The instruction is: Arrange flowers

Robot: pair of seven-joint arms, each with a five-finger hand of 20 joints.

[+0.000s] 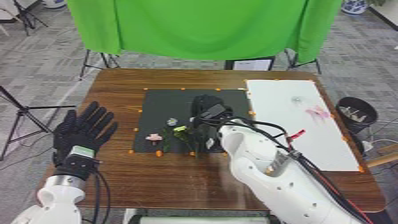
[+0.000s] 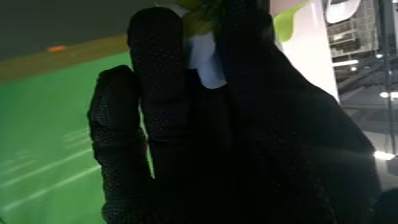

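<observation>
My right robot hand (image 1: 209, 106) is clamped on a pale flower (image 2: 206, 62); my left robot hand (image 1: 83, 131) has fingers straight, apart.

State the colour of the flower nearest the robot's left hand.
The flower on the dark mat is pale pink, seen best in the head view.

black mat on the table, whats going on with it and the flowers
A robot seems to be arranging flowers. Its right hand is over the black mat, with a pale piece and some green right against it; whether it grips them I can't tell. A pink flower, a whitish flower and a yellowish flower lie on the mat. The left hand is off to the mat's left, fingers straight, holding nothing.
</observation>
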